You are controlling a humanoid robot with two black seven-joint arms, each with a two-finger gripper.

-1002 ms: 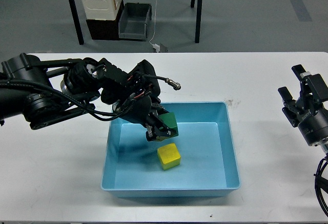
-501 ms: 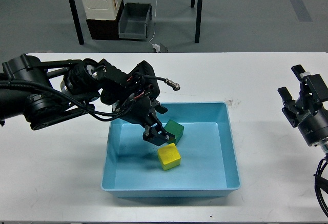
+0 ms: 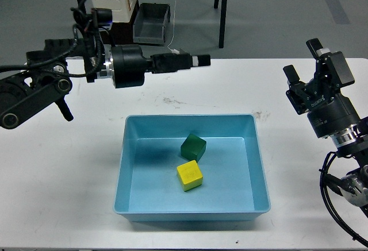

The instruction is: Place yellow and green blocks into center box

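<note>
Since left gripper point(image 3: 201, 60) withdrew, state unclear | green block point(image 3: 193, 146) rests in box point(image 3: 129, 165) | right gripper point(image 3: 305, 70) wide

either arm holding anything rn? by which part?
Nothing held. The green block and yellow block lie loose in the blue box, both arms clear.

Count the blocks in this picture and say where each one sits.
2. The green block lies in the blue box near its middle, and the yellow block lies just in front of it, nearer the camera. No other blocks show, and nothing looks hidden.
</note>
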